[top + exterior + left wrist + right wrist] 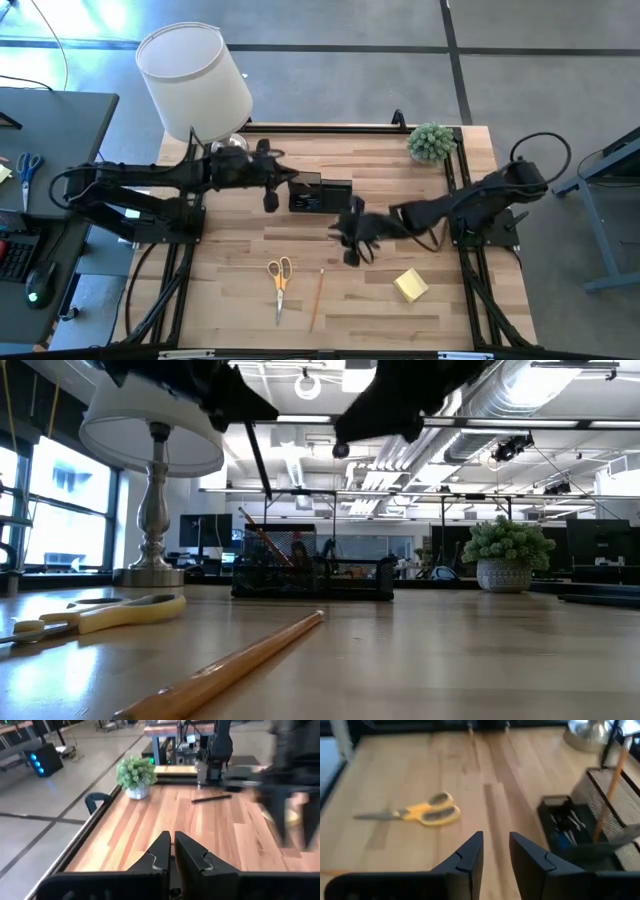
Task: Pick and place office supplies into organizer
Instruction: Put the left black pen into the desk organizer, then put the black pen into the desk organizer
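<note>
No legible writing appeared. The left gripper [270,199], fingers pressed together on a thin dark pen, hung just left of the black mesh organizer [320,193] at the table's far centre. The right gripper [351,252], fingers slightly spread and empty, hovered nearer. Yellow-handled scissors [280,278], a thin wooden pencil [317,298] and a yellow sticky-note pad [410,285] lay near the front edge.

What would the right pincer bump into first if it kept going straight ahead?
Probably the yellow-handled scissors: they lie ahead of the right pincer, slightly off to one side, so it might just pass them.
</note>
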Available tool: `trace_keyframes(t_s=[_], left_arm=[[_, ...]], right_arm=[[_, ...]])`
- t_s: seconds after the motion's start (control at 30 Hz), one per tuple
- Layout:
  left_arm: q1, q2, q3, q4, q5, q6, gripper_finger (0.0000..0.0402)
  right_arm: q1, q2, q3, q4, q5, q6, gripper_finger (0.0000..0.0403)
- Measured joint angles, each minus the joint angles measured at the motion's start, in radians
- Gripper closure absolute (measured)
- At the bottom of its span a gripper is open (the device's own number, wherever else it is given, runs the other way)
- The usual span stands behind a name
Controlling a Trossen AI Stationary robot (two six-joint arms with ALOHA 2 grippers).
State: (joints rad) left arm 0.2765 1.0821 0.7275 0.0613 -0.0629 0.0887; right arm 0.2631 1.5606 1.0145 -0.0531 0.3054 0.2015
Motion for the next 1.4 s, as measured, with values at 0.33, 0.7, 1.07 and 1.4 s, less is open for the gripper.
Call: trace_keyframes(t_s=[0.33,0.7,1.07,1.4], left_arm=[[0.145,0.000,-0.068,0.122,0.126,0.011,0.0398],[0.170,0.166,-0.069,0.195,0.134,0.000,0.0394],[0.171,0.203,-0.054,0.197,0.123,-0.052,0.0381],[0.171,0.202,-0.054,0.167,0.095,-0.094,0.0276]], right_arm=[[0.225,0.003,0.001,0.005,0.299,0.117,0.0324],[0.331,0.004,0.001,-0.021,0.481,0.226,0.0324],[0.353,0.004,0.001,-0.049,0.524,0.248,0.0324],[0.353,0.005,0.001,-0.075,0.525,0.276,0.0325]])
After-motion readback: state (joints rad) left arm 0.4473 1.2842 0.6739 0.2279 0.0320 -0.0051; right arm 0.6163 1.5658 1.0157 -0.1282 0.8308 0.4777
